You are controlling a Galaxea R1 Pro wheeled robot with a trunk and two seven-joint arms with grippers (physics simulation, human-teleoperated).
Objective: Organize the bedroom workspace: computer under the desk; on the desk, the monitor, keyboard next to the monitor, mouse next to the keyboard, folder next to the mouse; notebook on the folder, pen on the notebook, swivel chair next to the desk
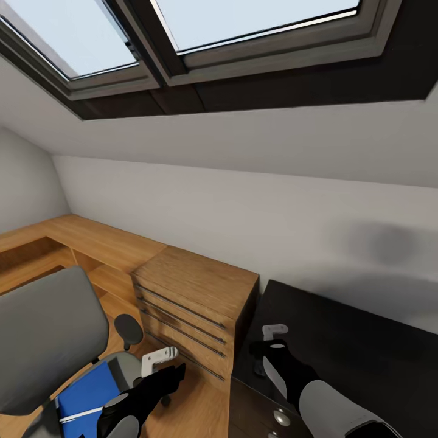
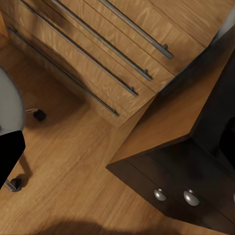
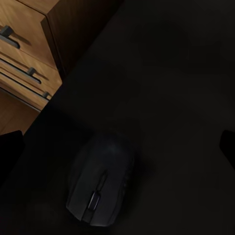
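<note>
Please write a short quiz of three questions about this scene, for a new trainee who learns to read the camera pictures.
1. True or false: the mouse lies on the black desk.
2. Which thing lies on the seat of the swivel chair?
A. a blue folder with a pen on it
B. a keyboard
C. a monitor
3. Fill the gap: the chest between the chair and the desk has long ____ handles, while the desk drawers have round silver knobs.

Key: 1 true; 2 A; 3 bar. In the head view the left claw hangs beside the chair and the right claw hangs over the desk; whether they are open is unclear.
</note>
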